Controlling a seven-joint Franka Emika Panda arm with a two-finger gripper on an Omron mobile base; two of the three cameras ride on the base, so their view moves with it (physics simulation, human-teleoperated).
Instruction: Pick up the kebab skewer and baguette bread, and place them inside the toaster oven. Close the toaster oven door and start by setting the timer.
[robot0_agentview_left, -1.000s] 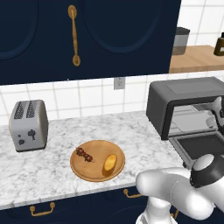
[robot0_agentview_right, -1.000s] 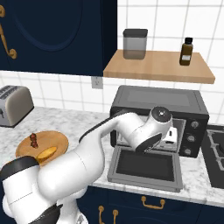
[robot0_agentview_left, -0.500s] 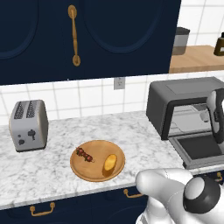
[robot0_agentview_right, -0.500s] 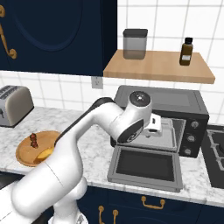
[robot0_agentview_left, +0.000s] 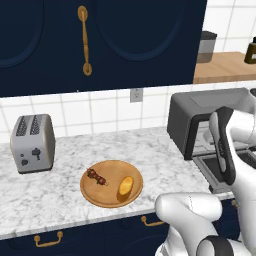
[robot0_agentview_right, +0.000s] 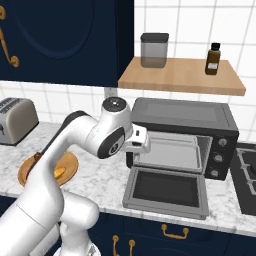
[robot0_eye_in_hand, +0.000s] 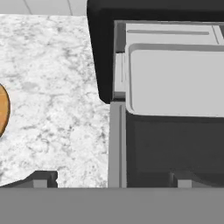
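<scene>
On a round wooden plate (robot0_agentview_left: 95, 195) lie the kebab skewer (robot0_agentview_left: 96, 176) and, to its right, the golden baguette bread (robot0_agentview_left: 126, 186). The dark grey toaster oven (robot0_agentview_left: 197, 112) (robot0_agentview_right: 182, 112) stands at the right of the counter. Its door (robot0_agentview_right: 166, 189) is dropped flat and a grey tray (robot0_eye_in_hand: 175, 81) sits inside. My gripper (robot0_eye_in_hand: 112, 180) hangs open and empty above the door's left edge, by the oven's left front corner. Its fingertips (robot0_eye_in_hand: 43, 178) stand far apart. In the right base view my arm hides part of the plate (robot0_agentview_right: 71, 164); the baguette (robot0_agentview_right: 59, 173) peeks out.
A silver two-slot toaster (robot0_agentview_left: 32, 142) stands at the counter's far left. A wooden shelf (robot0_agentview_right: 182, 75) above the oven carries a grey canister (robot0_agentview_right: 154, 49) and a dark bottle (robot0_agentview_right: 213, 58). A stove top (robot0_agentview_right: 246, 182) lies right of the oven. Marble counter (robot0_eye_in_hand: 57, 87) stretches between plate and oven.
My hand has swung left from in front of the oven's open mouth to its left front corner. The gripper stayed open. Plate, food and oven have not moved.
</scene>
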